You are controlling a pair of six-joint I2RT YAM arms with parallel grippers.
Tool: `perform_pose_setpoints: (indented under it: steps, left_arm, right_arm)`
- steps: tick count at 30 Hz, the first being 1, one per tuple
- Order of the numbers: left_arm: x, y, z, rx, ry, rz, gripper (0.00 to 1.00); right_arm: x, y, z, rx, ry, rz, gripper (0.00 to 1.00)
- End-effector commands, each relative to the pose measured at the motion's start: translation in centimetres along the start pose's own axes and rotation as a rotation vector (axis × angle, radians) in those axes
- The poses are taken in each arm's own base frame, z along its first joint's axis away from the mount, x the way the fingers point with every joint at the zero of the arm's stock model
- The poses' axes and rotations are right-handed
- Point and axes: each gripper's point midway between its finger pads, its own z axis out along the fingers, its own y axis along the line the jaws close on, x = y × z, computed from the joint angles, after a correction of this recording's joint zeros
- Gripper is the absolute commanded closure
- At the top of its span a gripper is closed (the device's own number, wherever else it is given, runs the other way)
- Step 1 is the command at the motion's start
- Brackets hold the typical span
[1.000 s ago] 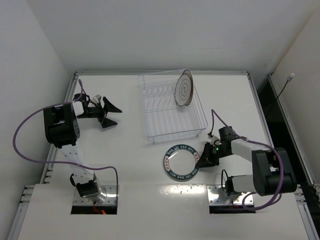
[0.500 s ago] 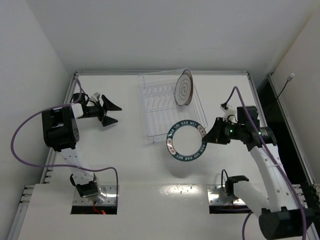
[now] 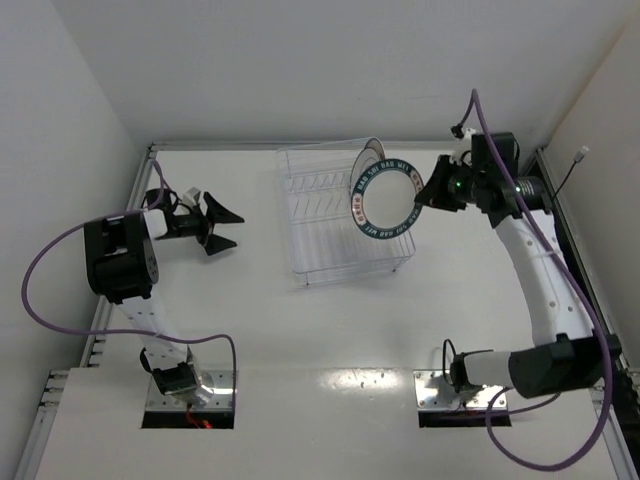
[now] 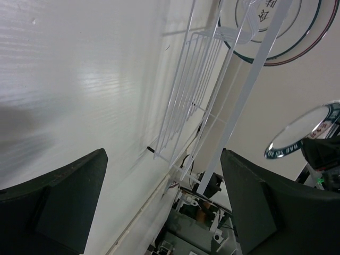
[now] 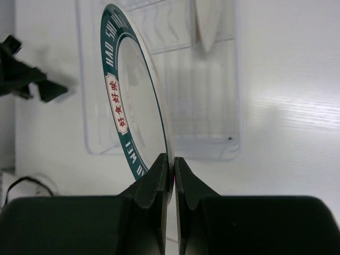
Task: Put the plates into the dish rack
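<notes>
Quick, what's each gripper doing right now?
Left gripper: open, empty.
Right gripper: shut on the edge of the blue-rimmed plate.

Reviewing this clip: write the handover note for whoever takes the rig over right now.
Left tool: open, empty, out to the left of the dish rack.
Right tool: shut on the rim of the blue-rimmed plate, held on edge above the rack.
Done: the ringed plate and one more stand upright at the rack's far end.
Left: lower the blue-rimmed plate into a free slot, probably beside the ringed one, then release. No fourth plate is in view.
</notes>
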Motion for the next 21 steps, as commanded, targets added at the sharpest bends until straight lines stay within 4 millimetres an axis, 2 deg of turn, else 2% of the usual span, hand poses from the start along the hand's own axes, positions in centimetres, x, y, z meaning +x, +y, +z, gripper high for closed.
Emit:
perform_pose_setpoints:
  steps: [1,2,3,4,7,8,9,10,12,14,15,16,17,19,21]
  left_arm:
    - [0.5,-0.8,-0.9,0.024,-0.013,0.027,0.14]
    - [0.6,-0.6,-0.8,0.024,-0.014,0.028,0.14]
    - [1.0,-0.5,-0.9,0.023,-0.012,0.024,0.14]
    - [0.8,-0.4,-0.8,0.017,-0.020,0.032,0.14]
    - [1.1,-0.4,-0.9,0.017,-0.021,0.041,0.14]
    - [1.0,-0.6,-1.1,0.013,-0.030,0.050,0.14]
    - [1.2,-0.5,-1.1,0.008,-0.024,0.046,0.14]
    - [1.4,-0.1,-1.1,-0.005,-0.019,0.043,0.14]
    - [1.2,-0.3,-1.3,-0.019,-0.026,0.061,0.14]
    - [1.3,-0.1,-1.3,-0.029,-0.027,0.053,0.14]
    - [1.3,-0.4,-1.4,-0.027,-0.031,0.061,0.14]
    - [1.4,-0.3,-1.4,-0.030,-0.027,0.064,0.14]
    - [1.3,-0.1,-1.4,-0.039,-0.033,0.064,0.14]
    - [1.2,-0.3,-1.5,-0.039,-0.032,0.073,0.14]
    - [0.9,-0.6,-1.6,-0.038,-0.034,0.091,0.14]
  right_arm:
    - [-5.3,0.0,2.1,0.091,-0.142,-0.030,1.00]
    - [-6.9,0.6,2.4,0.097,-0.177,-0.042,1.00]
    - [-7.6,0.6,3.1,0.136,-0.187,-0.078,1.00]
    - [-8.8,0.9,4.6,0.155,-0.188,-0.097,1.00]
    - [-10.0,0.7,7.1,0.251,-0.190,-0.166,1.00]
    - [-11.2,1.2,7.4,0.263,-0.217,-0.171,1.00]
    - [-10.7,0.4,9.5,0.320,-0.182,-0.192,1.00]
    - [-11.6,0.7,9.6,0.341,-0.197,-0.207,1.00]
    - [-12.2,0.7,11.2,0.408,-0.206,-0.232,1.00]
    - [-12.5,0.4,11.7,0.464,-0.207,-0.258,1.00]
    - [-13.2,1.3,11.7,0.466,-0.230,-0.275,1.00]
    - [-13.3,0.6,12.4,0.503,-0.229,-0.275,1.00]
    - [-13.3,1.2,12.6,0.509,-0.229,-0.297,1.00]
    - [-12.9,0.9,13.6,0.546,-0.214,-0.335,1.00]
    - [-12.2,1.5,14.5,0.557,-0.204,-0.369,1.00]
